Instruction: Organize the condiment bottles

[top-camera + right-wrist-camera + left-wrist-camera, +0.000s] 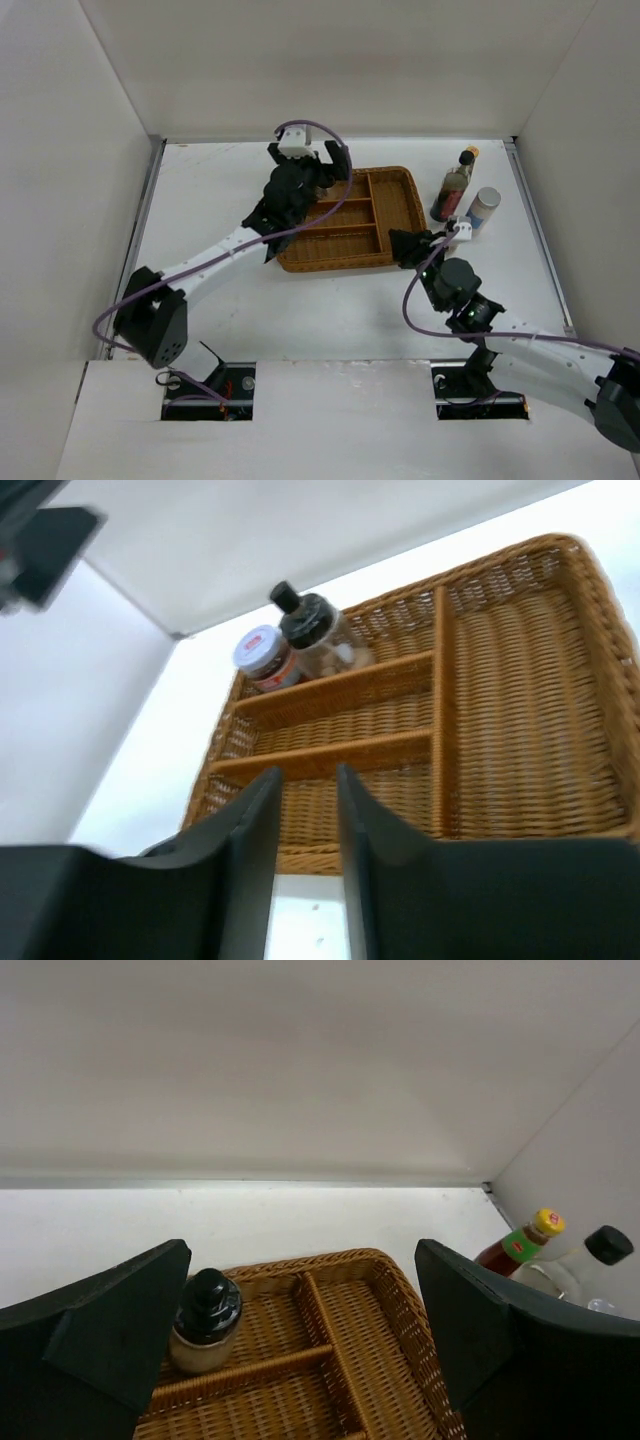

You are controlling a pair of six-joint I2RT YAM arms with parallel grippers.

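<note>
Left wrist view has the left gripper [302, 1260] spread wide and empty above the wicker tray [395, 1300], whose far-left compartment holds the black-capped bottle [205, 1320] beside the pink-capped jar [262, 658], while the right gripper [308, 780], nearly clenched on nothing, sits at the tray's near-right corner.
</note>
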